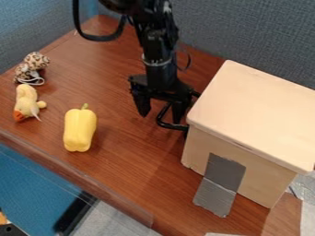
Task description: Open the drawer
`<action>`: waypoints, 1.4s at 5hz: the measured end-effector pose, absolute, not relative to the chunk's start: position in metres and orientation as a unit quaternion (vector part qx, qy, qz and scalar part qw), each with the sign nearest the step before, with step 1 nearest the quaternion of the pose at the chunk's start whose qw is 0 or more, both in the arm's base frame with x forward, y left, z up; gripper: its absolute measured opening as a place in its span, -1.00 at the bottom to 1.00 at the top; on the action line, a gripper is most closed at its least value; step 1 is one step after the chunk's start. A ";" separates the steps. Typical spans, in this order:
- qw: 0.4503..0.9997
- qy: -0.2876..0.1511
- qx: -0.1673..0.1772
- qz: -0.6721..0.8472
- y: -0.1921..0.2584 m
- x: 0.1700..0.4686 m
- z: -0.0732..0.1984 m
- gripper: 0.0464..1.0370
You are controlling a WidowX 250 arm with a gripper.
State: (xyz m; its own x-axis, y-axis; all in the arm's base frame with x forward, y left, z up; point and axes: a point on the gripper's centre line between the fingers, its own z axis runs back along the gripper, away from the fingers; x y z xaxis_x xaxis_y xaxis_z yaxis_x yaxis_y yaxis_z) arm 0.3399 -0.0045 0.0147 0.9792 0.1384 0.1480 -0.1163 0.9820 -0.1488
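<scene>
1. The curved black handle (167, 125) sticks out from the left side of the pale, box-shaped wooden drawer unit (257, 113). Its outer bar lies between the spread fingertips of the black two-finger gripper (161, 115), as seen from here; whether it touches either one, I cannot tell.
2. The bar's long axis runs roughly along that side of the unit, from upper right to lower left, with the fingers parted across it. The single arm comes from the top edge.
3. The step in hand looks like hooking or gripping the handle. The coming pull should go left, away from the unit; if the fingertips sit too high, they could slip over the bar.
4. Count: one gripper, one handle, one unit, one strip of grey tape (224, 173) down its near side, one yellow plastic-looking bell pepper (80, 130), one yellow plush duck (26, 102) with an orange beak, and two leopard-spotted lumps (36, 60), possibly one toy.
</scene>
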 end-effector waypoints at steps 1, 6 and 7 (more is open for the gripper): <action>0.994 -0.070 -0.056 0.060 0.000 0.335 0.004 0.86; 0.990 -0.099 0.010 0.100 0.087 0.344 0.017 -0.46; 0.988 -0.099 0.014 0.118 0.106 0.340 0.018 -0.37</action>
State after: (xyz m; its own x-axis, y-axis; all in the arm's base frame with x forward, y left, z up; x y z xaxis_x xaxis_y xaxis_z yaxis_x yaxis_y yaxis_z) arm 0.3402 0.1061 0.0182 0.9523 0.2305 0.1998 -0.2360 0.9717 0.0040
